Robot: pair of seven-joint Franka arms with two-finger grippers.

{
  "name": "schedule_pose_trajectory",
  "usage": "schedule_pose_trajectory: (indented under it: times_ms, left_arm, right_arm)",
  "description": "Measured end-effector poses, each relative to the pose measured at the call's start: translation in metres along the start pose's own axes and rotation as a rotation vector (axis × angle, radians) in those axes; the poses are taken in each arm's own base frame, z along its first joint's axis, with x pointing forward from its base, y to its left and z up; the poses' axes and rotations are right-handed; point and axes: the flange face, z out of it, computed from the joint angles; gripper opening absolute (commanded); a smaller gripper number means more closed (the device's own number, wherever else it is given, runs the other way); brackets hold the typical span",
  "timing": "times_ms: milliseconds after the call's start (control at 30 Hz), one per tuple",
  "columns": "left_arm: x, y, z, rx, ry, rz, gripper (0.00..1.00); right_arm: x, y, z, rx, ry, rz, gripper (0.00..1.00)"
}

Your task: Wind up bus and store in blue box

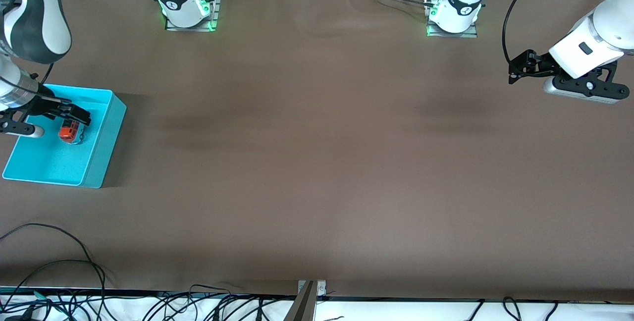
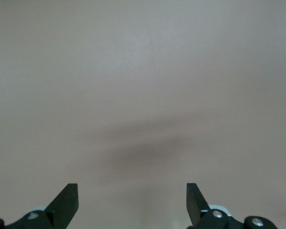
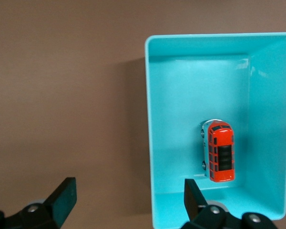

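Observation:
The orange-red bus point(image 1: 70, 131) lies inside the blue box point(image 1: 106, 135) at the right arm's end of the table. In the right wrist view the bus point(image 3: 221, 151) shows its dark roof panel and a white-grey side, on the floor of the blue box point(image 3: 190, 95). My right gripper point(image 1: 79, 114) is open and empty, up over the box beside the bus. In its own view the right gripper point(image 3: 128, 195) straddles one box wall. My left gripper point(image 1: 512, 73) is open and empty, held above the bare table at the left arm's end, and its own view point(image 2: 132, 200) shows only the cloth.
A brown cloth point(image 1: 317, 162) covers the table. The two arm bases point(image 1: 187, 4) point(image 1: 453, 11) stand along the edge farthest from the front camera. Cables point(image 1: 74, 261) lie along the edge nearest the front camera.

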Motion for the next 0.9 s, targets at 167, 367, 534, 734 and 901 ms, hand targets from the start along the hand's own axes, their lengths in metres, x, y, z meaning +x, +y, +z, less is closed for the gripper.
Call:
schedule_pose_trajectory:
  times_ms: [167, 367, 534, 734, 901]
  left_arm:
    - [0.000, 0.000, 0.000, 0.000, 0.000, 0.000, 1.00]
    - [0.000, -0.001, 0.000, 0.000, 0.000, -0.001, 1.00]
    - [0.000, -0.001, 0.000, 0.000, 0.000, -0.002, 1.00]
    - [0.000, -0.001, 0.000, 0.000, 0.000, -0.002, 1.00]
    - [0.000, -0.001, 0.000, 0.000, 0.000, -0.002, 1.00]
  right_arm:
    - [-0.005, -0.025, -0.018, 0.004, 0.005, -0.013, 1.00]
    - [-0.011, -0.061, -0.042, 0.008, -0.014, -0.028, 1.00]
    - [-0.008, -0.071, -0.079, 0.042, -0.030, -0.020, 1.00]
    - [-0.004, -0.071, -0.127, 0.061, -0.023, -0.015, 1.00]
    - [-0.005, -0.074, -0.149, 0.062, -0.030, -0.032, 1.00]
